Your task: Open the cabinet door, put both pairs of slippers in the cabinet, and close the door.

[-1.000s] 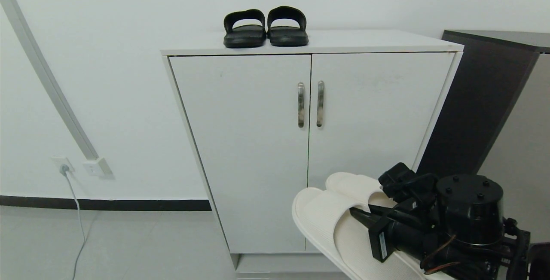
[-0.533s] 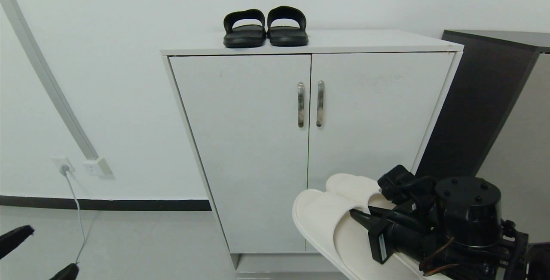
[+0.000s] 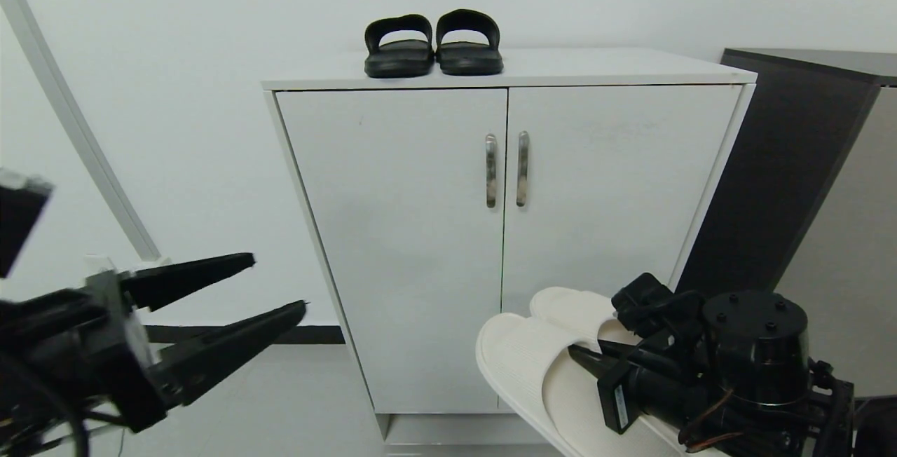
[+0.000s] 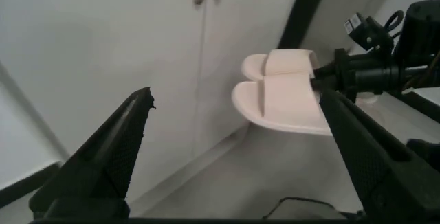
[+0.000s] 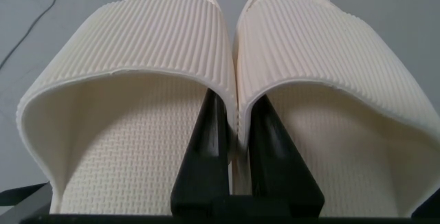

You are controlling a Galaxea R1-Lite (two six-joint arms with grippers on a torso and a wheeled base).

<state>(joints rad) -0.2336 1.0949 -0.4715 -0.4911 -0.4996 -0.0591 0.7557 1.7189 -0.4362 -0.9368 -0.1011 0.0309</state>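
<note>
Right gripper (image 5: 236, 114) pinching white slippers (image 3: 525, 359) | left gripper (image 3: 278, 280) spread | black slippers (image 3: 433, 43) atop shut cabinet (image 3: 399, 233)

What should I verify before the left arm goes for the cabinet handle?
1. The left gripper is free, jaws apart: ok.
2. It is lined up with the metal bar handles: not ok, it sits low, left of the white two-door cabinet.
3. The cabinet is open for loading: not ok, both doors are shut.
4. The cream ribbed slippers are secure in the right gripper: ok, jaws pinch their inner sides together.
5. The held pair is outside the right door's swing: cannot tell; it hangs low before that door.
6. The black slide slippers are on the cabinet top: ok, side by side.
</note>
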